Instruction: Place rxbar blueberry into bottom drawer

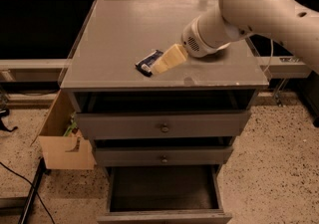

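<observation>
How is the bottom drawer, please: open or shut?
Open: the bottom drawer juts out, interior showing. The gripper is by the rxbar blueberry up top.

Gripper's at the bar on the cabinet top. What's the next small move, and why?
Probably ease the gripper slightly down onto the rxbar blueberry and grasp it: the bar lies flat on the cabinet top at the gripper's tip, and the bottom drawer already stands open.
</observation>
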